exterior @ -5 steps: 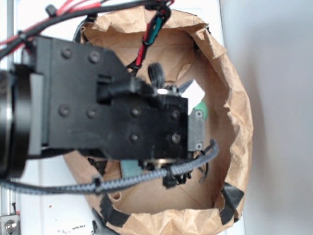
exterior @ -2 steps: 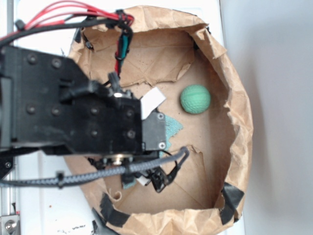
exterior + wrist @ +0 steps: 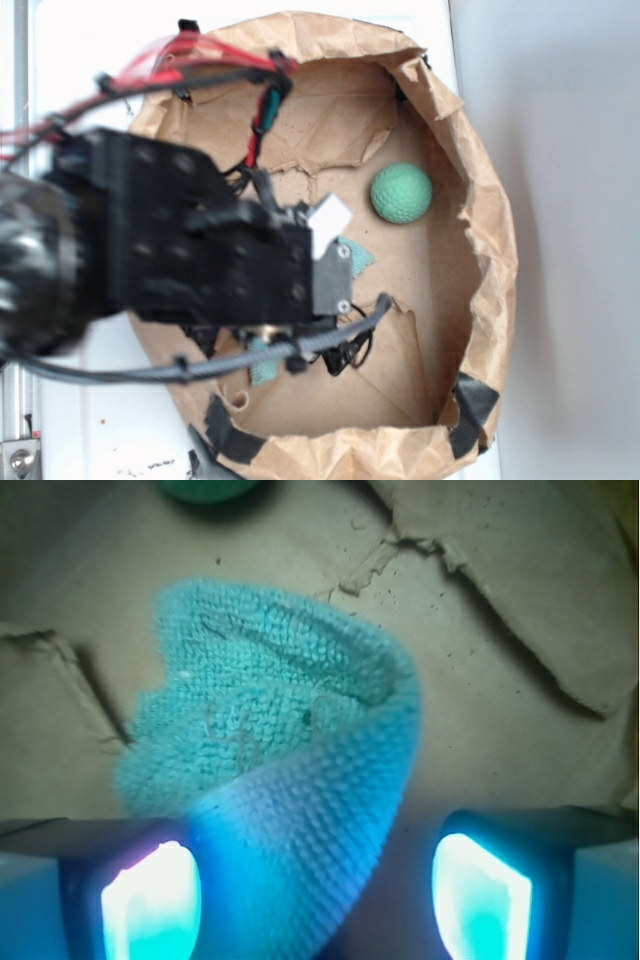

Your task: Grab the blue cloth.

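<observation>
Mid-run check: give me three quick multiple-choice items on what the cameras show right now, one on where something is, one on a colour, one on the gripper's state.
1. Where does the green ball lie?
A. inside the paper-lined bin
B. outside the bin
C. between the fingers

2. What colour is the blue cloth?
A. red
B. teal
C. yellow

3. How does the gripper stand?
A. shut on the ball
B. out of view
C. open, a raised cloth fold between its fingers

Answers: 1 A, the exterior view shows it on the bin floor. 2 B, the wrist view shows turquoise terry. 3 C, both fingers stand apart around the fold.

Fingers wide apart, pointing down
</observation>
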{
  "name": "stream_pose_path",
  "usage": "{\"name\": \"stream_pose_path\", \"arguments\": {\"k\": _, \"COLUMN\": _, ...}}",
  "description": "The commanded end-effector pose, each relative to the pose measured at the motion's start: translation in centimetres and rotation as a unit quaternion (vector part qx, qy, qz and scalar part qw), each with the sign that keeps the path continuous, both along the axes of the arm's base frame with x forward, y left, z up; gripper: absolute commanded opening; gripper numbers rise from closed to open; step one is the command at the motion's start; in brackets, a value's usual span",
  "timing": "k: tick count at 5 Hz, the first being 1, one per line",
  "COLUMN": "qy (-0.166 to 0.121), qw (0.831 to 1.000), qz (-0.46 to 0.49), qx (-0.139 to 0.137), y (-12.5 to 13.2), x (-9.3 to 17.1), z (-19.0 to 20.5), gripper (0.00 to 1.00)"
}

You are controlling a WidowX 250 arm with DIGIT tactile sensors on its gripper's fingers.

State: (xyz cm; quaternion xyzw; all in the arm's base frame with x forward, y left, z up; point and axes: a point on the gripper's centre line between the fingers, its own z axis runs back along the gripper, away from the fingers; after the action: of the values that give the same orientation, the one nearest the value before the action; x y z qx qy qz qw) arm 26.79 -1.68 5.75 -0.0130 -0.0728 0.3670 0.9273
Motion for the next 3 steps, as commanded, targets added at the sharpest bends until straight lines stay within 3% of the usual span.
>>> {"name": "stream_pose_path", "arguments": {"k": 1, "qy": -0.026, "qw": 1.000, "qz": 0.001, "qx": 0.007, "y": -0.3, "x": 0.1, "z": 0.6, "gripper": 0.00}}
{"name": "stream_pose_path", "arguments": {"k": 3, "qy": -0.027, "qw": 0.999, "qz": 0.017, "qx": -0.018, "y": 0.4, "x": -0.2, "z": 3.2, "gripper": 0.00}}
